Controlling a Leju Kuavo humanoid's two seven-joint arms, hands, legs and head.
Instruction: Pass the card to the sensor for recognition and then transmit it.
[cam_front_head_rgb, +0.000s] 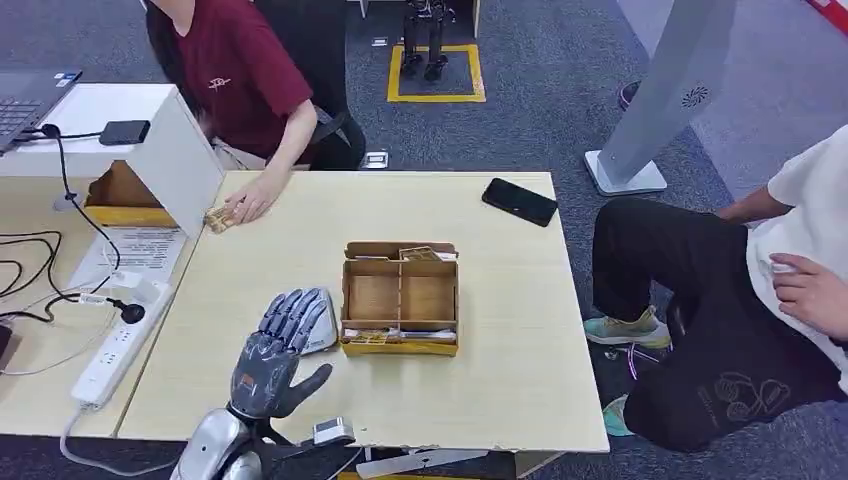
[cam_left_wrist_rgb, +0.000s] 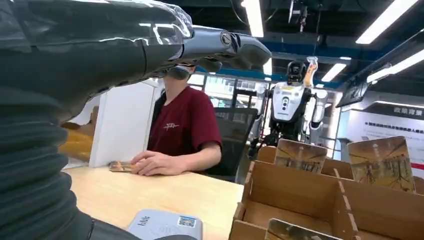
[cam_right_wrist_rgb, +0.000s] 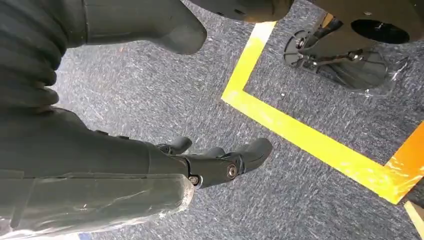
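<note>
Cards with brownish printed faces (cam_front_head_rgb: 419, 254) stand in our compartmented cardboard box (cam_front_head_rgb: 400, 297); beside it our left hand (cam_front_head_rgb: 281, 345) hovers, fingers spread, seemingly empty, over a small white sensor (cam_left_wrist_rgb: 167, 225).

Our right hand (cam_right_wrist_rgb: 200, 165) hangs open, holding nothing.

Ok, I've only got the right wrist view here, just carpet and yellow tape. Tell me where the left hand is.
Observer: The left hand is over the table, fingers stretched out, holding nothing, beside the cardboard box.
Operator: Say what's under it.
Observer: A small white sensor lies flat on the table, partly beneath the hand.
Operator: Now find me the cards.
Observer: Cards stand upright in the box's far compartments.
</note>
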